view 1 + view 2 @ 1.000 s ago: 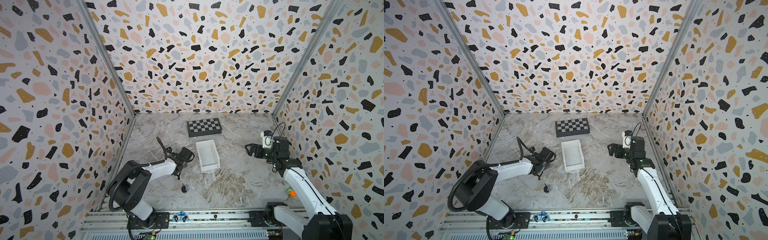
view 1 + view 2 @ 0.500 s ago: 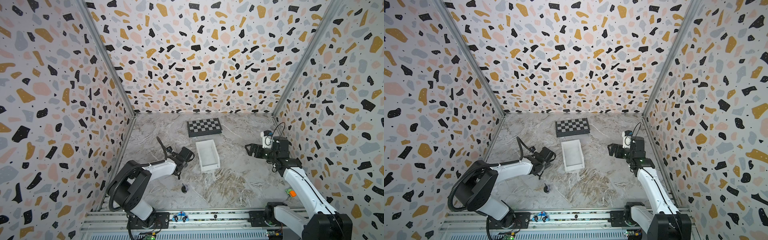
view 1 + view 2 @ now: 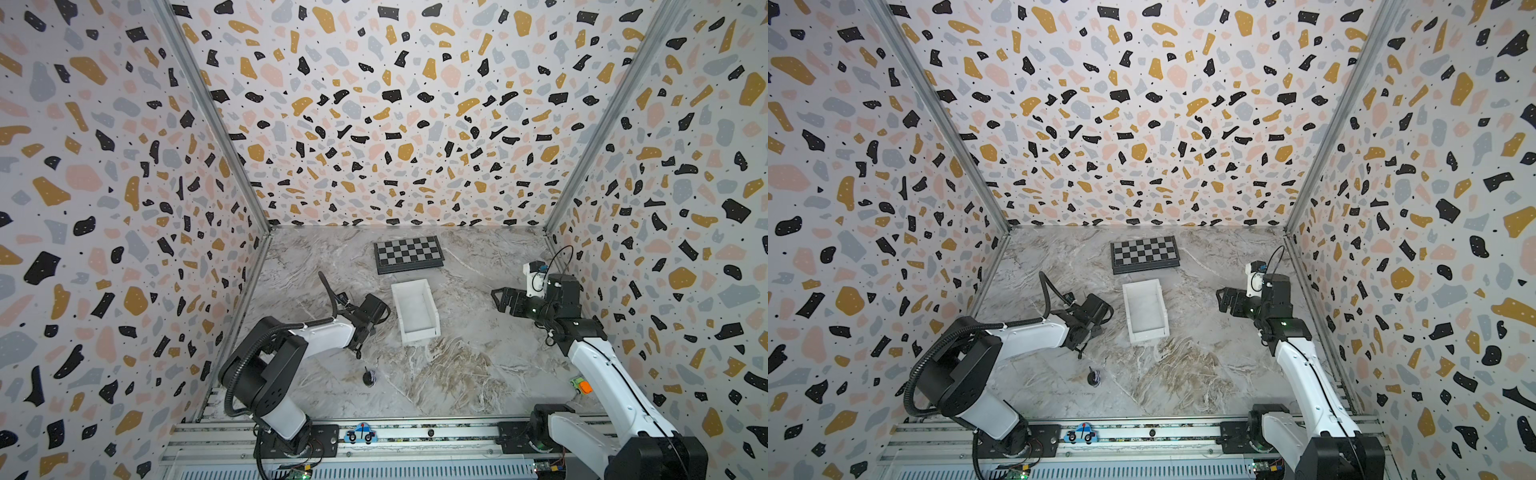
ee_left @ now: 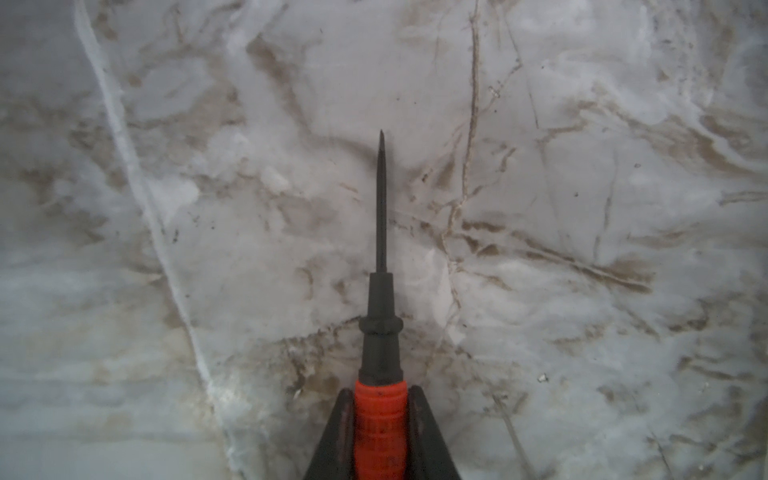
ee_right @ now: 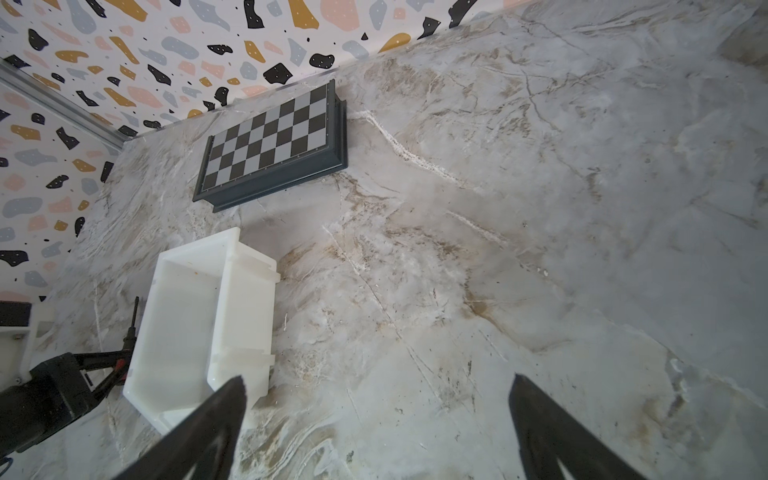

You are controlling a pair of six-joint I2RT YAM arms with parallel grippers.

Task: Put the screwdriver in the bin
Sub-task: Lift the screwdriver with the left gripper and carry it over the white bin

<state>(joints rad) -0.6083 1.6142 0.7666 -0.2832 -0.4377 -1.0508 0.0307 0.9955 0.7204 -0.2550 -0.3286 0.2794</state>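
Screwdriver (image 4: pixel 380 332) is pinched by its ribbed red-orange handle at the bottom centre of the left wrist view. The left gripper (image 4: pixel 380 392) is closed tight on that handle, and the black collar and thin dark shaft run up the frame over the marble tabletop (image 4: pixel 582 166). It looks light and rigid. The ribbed handle seems the right place to hold it, since the slim shaft would likely slip or pivot between the fingers. The long tip could catch the bin's rim on the way over (a reason to carry it high). Whether the tip touches the marble I cannot tell.

In a top view, counting from the bottom of the frame upward:
- 1 toy police car (image 3: pixel 360 433) on the rail
- 1 small green-and-orange item (image 3: pixel 582 385) at lower right
- 1 dark knob-like piece (image 3: pixel 368 377)
- 1 screwdriver, left of centre and just beside the bin, not yet in it
- 1 bin (image 3: pixel 419 334), white and empty
- 1 right gripper (image 3: pixel 500 299), at right, its 2 fingers spread wide and holding nothing
- 1 chessboard (image 3: pixel 408 253), farthest up
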